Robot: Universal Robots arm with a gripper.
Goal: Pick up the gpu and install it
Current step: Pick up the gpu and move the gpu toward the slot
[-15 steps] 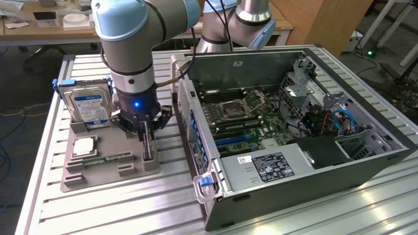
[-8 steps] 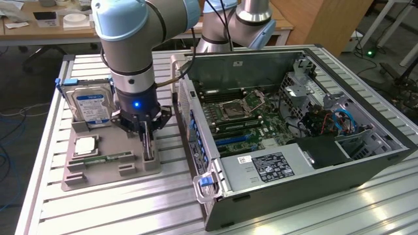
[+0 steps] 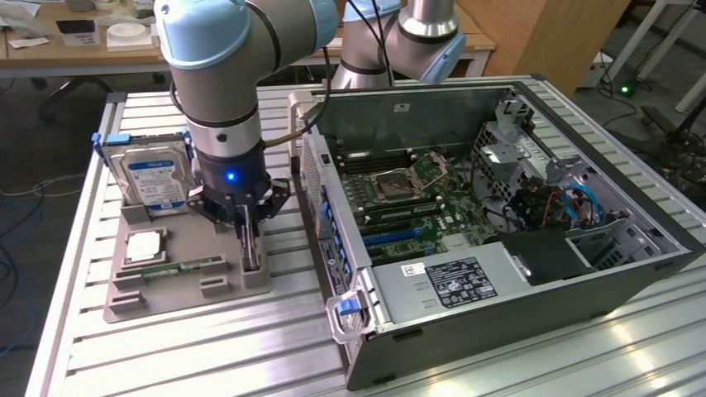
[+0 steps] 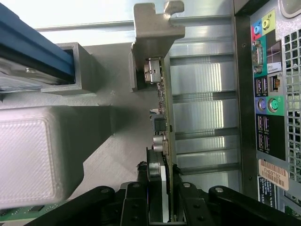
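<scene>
Arm (image 3: 221, 99) bent over, wrist vertical, pincer (image 3: 250, 255) pointing straight down, fingers (image 4: 134, 205) pinched narrowly together

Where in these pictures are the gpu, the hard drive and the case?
gpu (image 4: 155, 37), wrist view, on its silver end bracket.
hard drive (image 3: 155, 178), exterior view, on its blue label.
case (image 3: 497, 331), exterior view, on its dark outer wall.

holder (image 3: 188, 291) — gpu (image 4: 157, 56), hard drive (image 3: 155, 178) upright in slots | case (image 3: 497, 327) just beside

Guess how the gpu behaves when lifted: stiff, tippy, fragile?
Probably stiff: the gpu is a thin board standing on edge. Its metal bracket may make it end-heavy, tilting in the claw. Exposed components look fragile.
</scene>
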